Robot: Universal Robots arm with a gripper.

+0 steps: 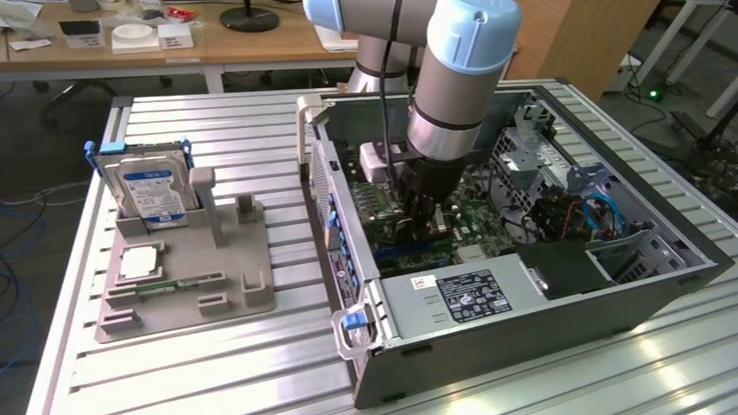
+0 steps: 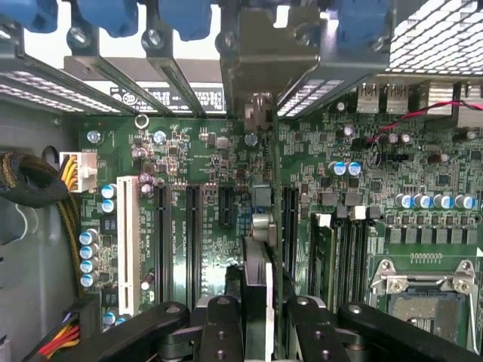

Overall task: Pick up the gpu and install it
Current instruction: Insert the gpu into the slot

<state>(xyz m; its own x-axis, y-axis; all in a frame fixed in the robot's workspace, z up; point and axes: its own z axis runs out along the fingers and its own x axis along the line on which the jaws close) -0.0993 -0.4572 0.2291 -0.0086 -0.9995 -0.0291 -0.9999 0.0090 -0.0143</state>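
Note:
My gripper (image 2: 256,326) is shut on the gpu (image 2: 256,275), a thin dark card seen edge-on between the two black fingers (image 2: 220,324). Its silvery end bracket (image 2: 260,64) stands against the row of rear slot covers. The card hangs upright over the green motherboard (image 2: 189,151), in line with the black expansion slots (image 2: 192,234); whether it touches a slot I cannot tell. In the exterior view the gripper (image 1: 417,223) reaches down into the open computer case (image 1: 507,328) with the dark gpu (image 1: 403,226) in it.
A white slot (image 2: 127,241), a seated memory stick (image 2: 323,256) and the CPU socket (image 2: 423,294) flank the card. On the exterior view's left, a grey fixture (image 1: 231,285) holds a hard drive (image 1: 150,186) and a memory stick (image 1: 179,284). The power supply (image 1: 461,298) fills the case's near end.

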